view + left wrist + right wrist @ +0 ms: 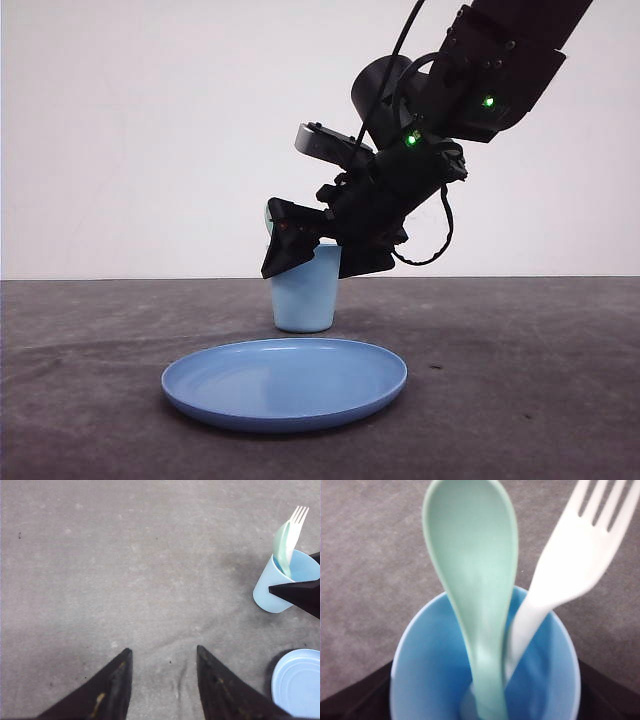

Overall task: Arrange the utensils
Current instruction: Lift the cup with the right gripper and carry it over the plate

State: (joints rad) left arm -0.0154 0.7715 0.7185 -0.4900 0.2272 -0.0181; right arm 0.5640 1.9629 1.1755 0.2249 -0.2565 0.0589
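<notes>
Front view showed your right end effector [318, 250] hanging at the rim of the light blue cup [303, 300], its two dark fingers straddling the cup's upper part with the jaws spread and nothing held between them. The cup stood upright on the grey worktop [520, 380], just beyond the far edge of the round blue plate [285, 385], which lay flat nearer the camera.

In the right wrist view you could see both utensils standing in the cup [420, 680] with handles down. The mint-green spoon [472, 570] leaned with its oval bowl up above the rim, and the white fork [570, 570] leaned beside it, tines up, the two handles meeting low inside the cup.

In the left wrist view your left end effector [162, 685] hovered over bare worktop [125, 570], its fingers parted and gripping nothing. From there the cup [272, 590] sat well apart from that end effector, with the spoon [281, 547] and fork [296, 525] sticking out of it side by side, and an edge of the plate [297, 682] lay near it.
</notes>
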